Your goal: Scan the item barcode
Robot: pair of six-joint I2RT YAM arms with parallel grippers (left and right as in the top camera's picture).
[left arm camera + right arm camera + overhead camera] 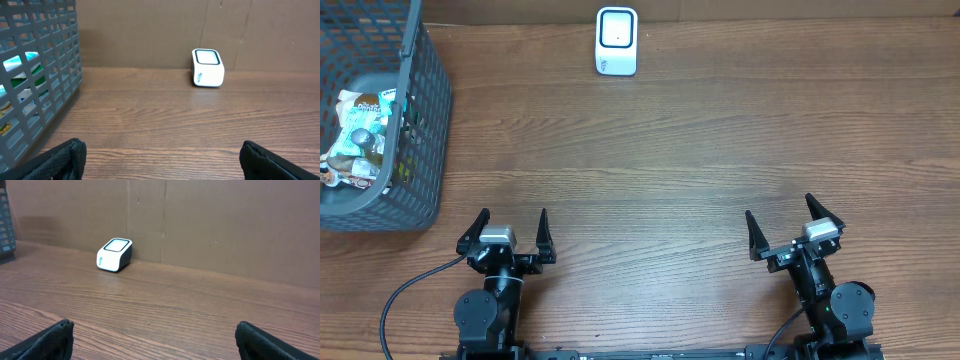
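Overhead, we see the left gripper [513,213] and right gripper [778,205] spread wide, holding nothing (barcode scanner [617,41] stands well apart from both).

Scanner [617,41] sits at the far middle of the surface [670,150], right against the back wall [150,30]. Basket [425,120] at far left, packets [358,135] inside it. Scanner and basket well apart.
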